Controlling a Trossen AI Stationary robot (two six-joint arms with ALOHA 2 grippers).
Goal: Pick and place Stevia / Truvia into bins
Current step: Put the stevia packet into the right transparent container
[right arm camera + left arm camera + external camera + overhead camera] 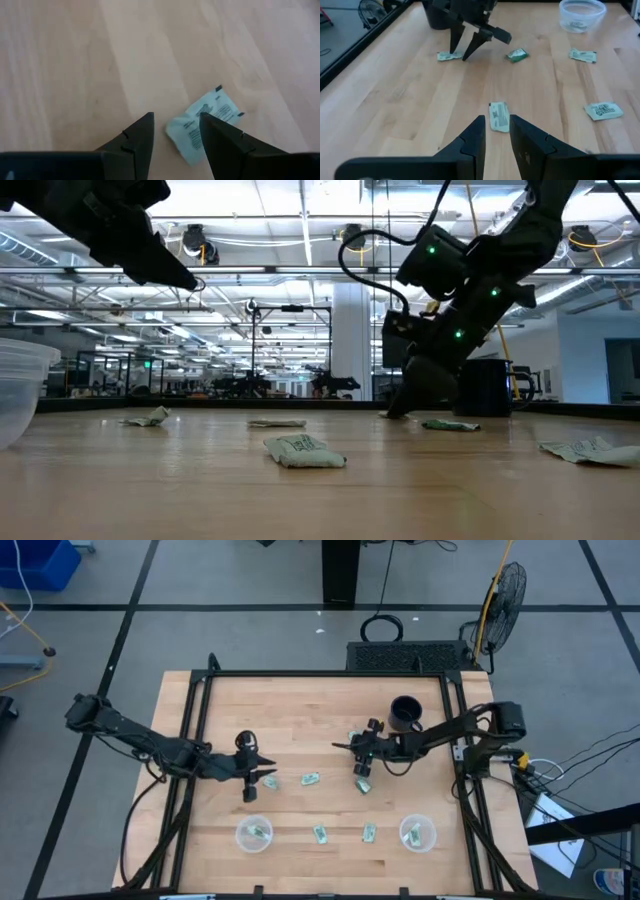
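Several green-and-white packets lie flat on the wooden table. My right gripper (360,748) (175,132) is open, points down and is low over the table near the black mug. One white packet (205,125) (449,56) lies between its fingers, partly hidden behind one of them. My left gripper (255,778) (496,132) is open and held above the table. Another packet (499,116) lies just ahead of its fingertips. Two clear cups (253,834) (417,833) stand near the table's near edge, each with a packet inside. My right gripper's open fingers stand on either side of the white packet (192,132), coming from above and pointing down. The packet lies flat on the table. One finger (222,142) covers its edge, so I cannot tell whether it touches the packet.
The black mug (405,713) stands just beyond my right gripper toward the far edge. A crumpled green packet (363,785) lies beside that gripper. Two more packets (320,834) (369,832) lie between the cups. A black frame (300,674) borders the table.
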